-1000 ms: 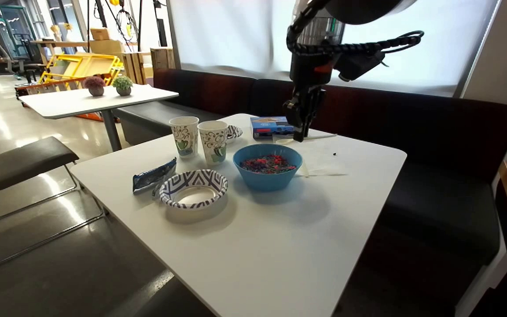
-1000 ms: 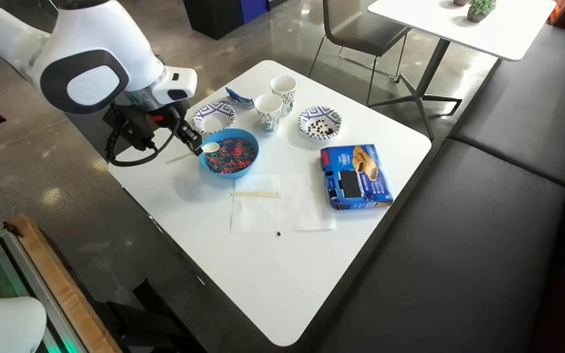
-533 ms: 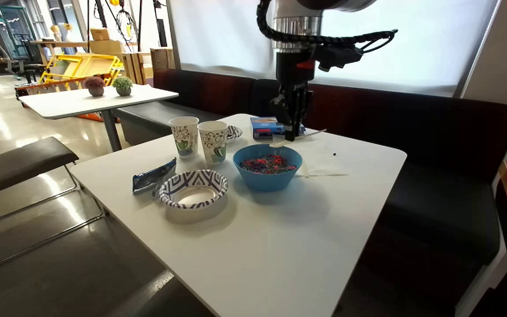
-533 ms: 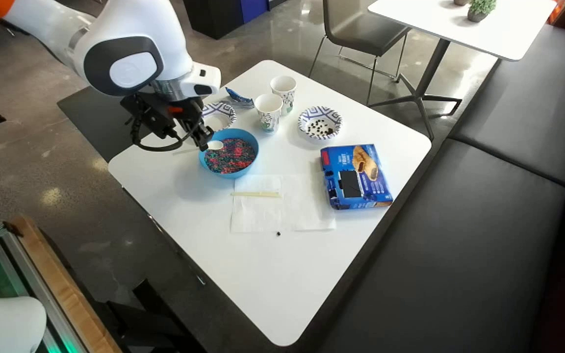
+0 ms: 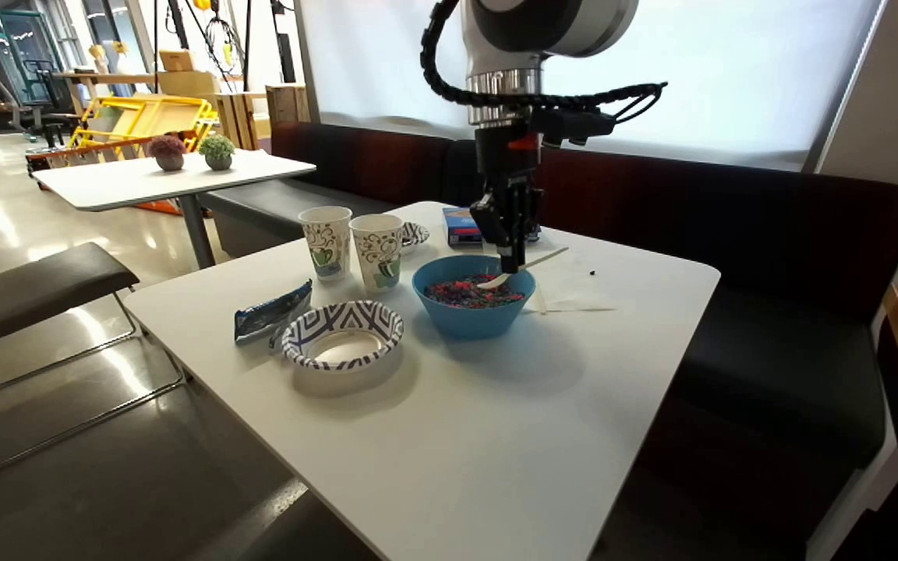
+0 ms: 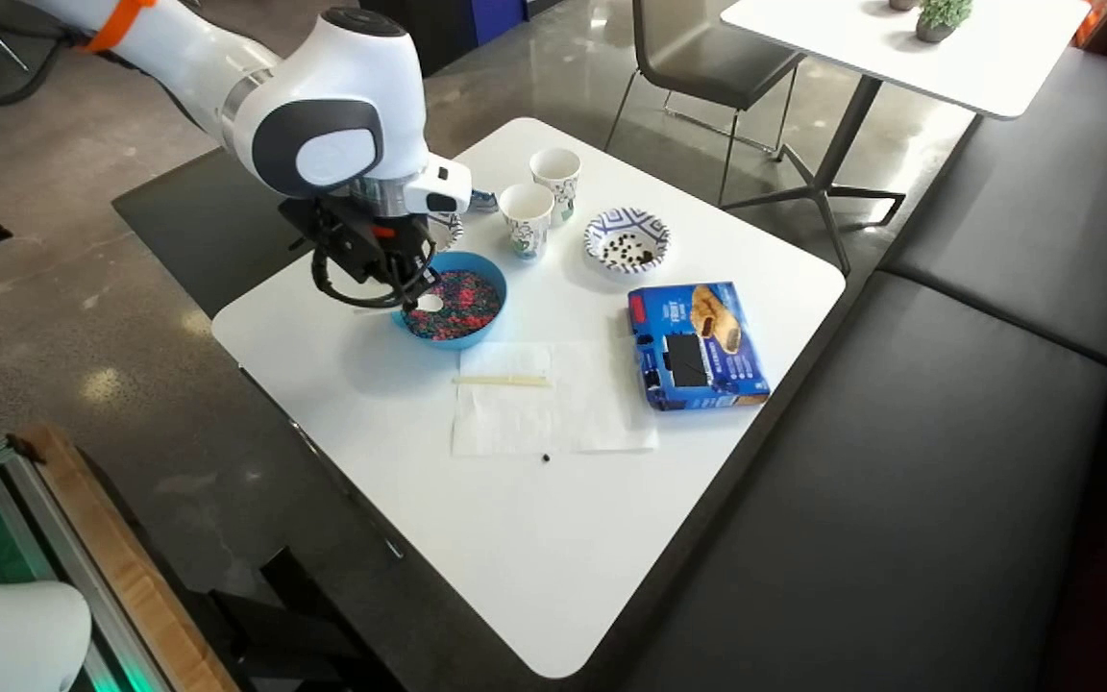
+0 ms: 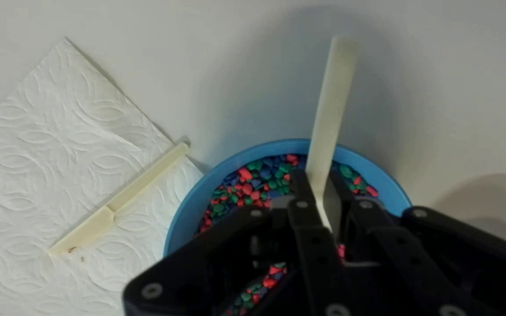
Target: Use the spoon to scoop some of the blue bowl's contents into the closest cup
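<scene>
My gripper (image 5: pixel 511 263) is shut on the handle of the pale spoon (image 5: pixel 493 282), over the blue bowl's (image 5: pixel 472 318) rim. The spoon also shows in an exterior view (image 6: pixel 430 303); its head is inside the bowl at the contents (image 6: pixel 467 306). I cannot tell how deep it sits. In the wrist view the spoon's handle (image 7: pixel 332 96) sticks out between the fingers (image 7: pixel 319 179), past the bowl's edge; the fingers hide its head. The contents are small red, green and blue pieces (image 7: pixel 253 180). The nearer patterned paper cup (image 5: pixel 377 253) stands upright beside the bowl.
A second paper cup (image 6: pixel 556 178) stands behind the nearer one. Patterned bowls (image 5: pixel 344 343) (image 6: pixel 627 240) stand nearby. A blue box (image 6: pixel 698 346) lies on the table. Another pale utensil (image 7: pixel 121 197) lies on a napkin (image 7: pixel 59 131). A blue wrapper (image 5: pixel 273 310) lies by the cups.
My gripper has moved across toward the cups' side and downward with the spoon. The spoon's head has gone from above the blue bowl down into it. The bowl and cups stay put.
</scene>
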You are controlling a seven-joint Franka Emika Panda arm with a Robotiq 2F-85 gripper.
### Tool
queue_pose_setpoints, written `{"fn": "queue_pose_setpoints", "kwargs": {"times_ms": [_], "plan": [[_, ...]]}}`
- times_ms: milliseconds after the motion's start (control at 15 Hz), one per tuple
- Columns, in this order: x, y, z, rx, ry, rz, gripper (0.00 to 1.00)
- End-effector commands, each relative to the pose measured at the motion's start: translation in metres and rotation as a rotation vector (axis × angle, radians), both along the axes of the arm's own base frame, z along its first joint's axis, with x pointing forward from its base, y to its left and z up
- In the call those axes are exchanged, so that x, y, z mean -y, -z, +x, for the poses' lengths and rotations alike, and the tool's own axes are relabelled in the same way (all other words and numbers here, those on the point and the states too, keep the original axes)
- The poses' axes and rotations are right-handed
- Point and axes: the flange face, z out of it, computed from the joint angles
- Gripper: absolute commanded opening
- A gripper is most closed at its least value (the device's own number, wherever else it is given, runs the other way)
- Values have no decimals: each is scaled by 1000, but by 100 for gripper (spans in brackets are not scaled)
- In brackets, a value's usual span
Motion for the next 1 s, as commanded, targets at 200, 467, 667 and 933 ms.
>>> {"fn": "queue_pose_setpoints", "kwargs": {"times_ms": [200, 467, 667, 933], "plan": [[2, 32, 18, -60, -16, 6, 3], [3, 36, 28, -20, -3, -22, 3], [0, 38, 30, -5, -9, -34, 3], [-7, 47, 30, 72, -100, -78, 3]]}}
